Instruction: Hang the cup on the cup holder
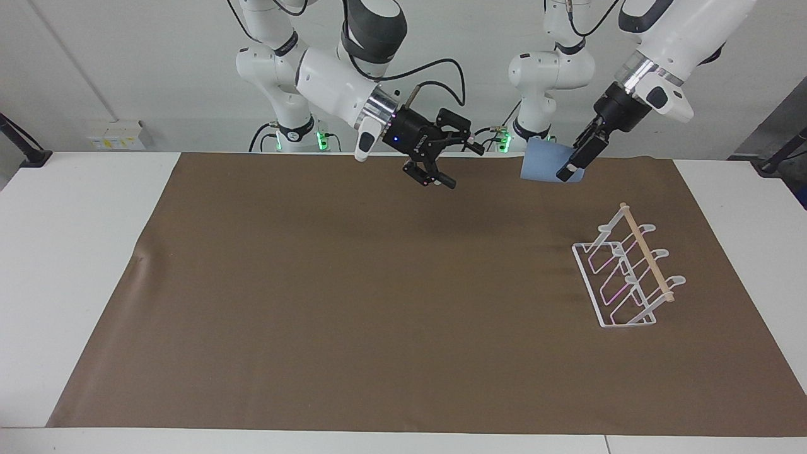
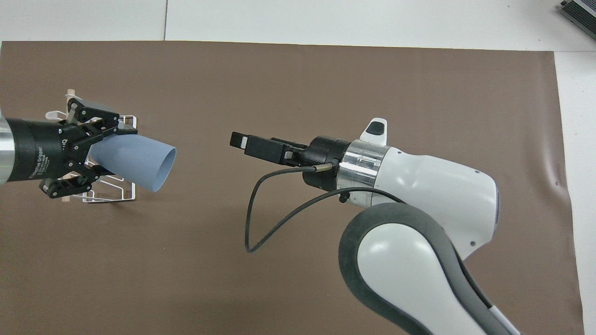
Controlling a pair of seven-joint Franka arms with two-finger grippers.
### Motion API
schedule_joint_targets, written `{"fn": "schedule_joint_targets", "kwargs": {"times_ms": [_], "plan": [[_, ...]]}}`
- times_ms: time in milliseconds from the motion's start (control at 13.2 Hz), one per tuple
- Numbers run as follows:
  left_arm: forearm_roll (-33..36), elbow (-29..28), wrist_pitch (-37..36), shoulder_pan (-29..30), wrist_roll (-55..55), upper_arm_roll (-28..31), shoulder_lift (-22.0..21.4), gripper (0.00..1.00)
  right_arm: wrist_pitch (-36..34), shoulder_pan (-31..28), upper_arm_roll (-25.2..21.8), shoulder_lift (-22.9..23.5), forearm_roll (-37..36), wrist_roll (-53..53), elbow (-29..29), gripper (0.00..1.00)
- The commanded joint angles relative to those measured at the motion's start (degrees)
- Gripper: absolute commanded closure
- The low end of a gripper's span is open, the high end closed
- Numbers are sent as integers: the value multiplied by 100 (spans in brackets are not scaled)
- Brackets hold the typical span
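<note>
The light-blue cup (image 1: 543, 168) hangs in the air, lying on its side, with my left gripper (image 1: 570, 168) shut on its base end. In the overhead view the cup (image 2: 137, 161) points its open mouth toward my right gripper (image 2: 242, 141), and the left gripper (image 2: 103, 153) covers part of the cup holder (image 2: 111, 200). The white wire cup holder (image 1: 627, 272) with its wooden dowel stands on the mat toward the left arm's end, bare. My right gripper (image 1: 452, 165) is open and holds nothing, in the air over the mat and apart from the cup.
A brown mat (image 1: 378, 302) covers most of the white table (image 1: 63, 252). A black cable (image 2: 260, 209) loops from the right wrist. Nothing else lies on the mat.
</note>
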Motion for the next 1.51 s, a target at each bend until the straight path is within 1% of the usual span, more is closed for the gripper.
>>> {"fn": "schedule_joint_targets", "kwargs": {"times_ms": [0,151,226,302,377,528,604,755,830,906,1057,1132,1208,1358,1434], "plan": [[994,91,328,-48,309,-13,106,100,-11,-84,-318,-65,-420,-925,-146,0],[1680,82,477,-13,801,-4,114,100,-116,-93,-617,-21,-1227,-1113,-146,0],[1970,65,626,5,986,-12,123,100,-221,-93,-775,5,-1727,-1122,-137,0],[2295,65,810,5,1101,-13,193,100,-474,-93,-968,14,-2359,-1122,-102,0],[2725,65,1003,5,1250,-13,228,100,-869,-93,-1204,58,-2974,-1122,-15,0],[3254,56,1407,22,1479,-4,334,100,-1660,-93,-1557,76,-3846,-1113,152,0],[3604,56,1592,22,1610,-4,447,100,-2012,-93,-1698,67,-4172,-1078,188,0],[4491,117,2022,-4,1594,-4,851,100,-2750,-84,-2040,50,-4892,-1008,249,0],[4722,117,2251,22,1594,-4,957,100,-3101,-84,-2172,50,-5349,-807,363,0],[4889,117,2479,31,1594,-4,1045,100,-3462,-84,-2191,58,-5849,-379,503,0],[5136,109,2788,49,1568,22,1221,100,-4051,-84,-2200,67,-6878,745,697,0],[5163,109,2920,57,1542,40,1344,100,-4420,-84,-2235,59,-7178,1124,767,0],[5216,109,3043,127,1524,40,1449,100,-4676,-84,-2313,58,-7338,1302,820,0],[5383,-14,3289,303,1515,40,1503,100,-5054,-84,-2638,67,-7480,1505,987,0],[5409,-75,3473,356,1515,40,1547,100,-5248,-93,-2726,67,-7532,1611,1083,0]]}}
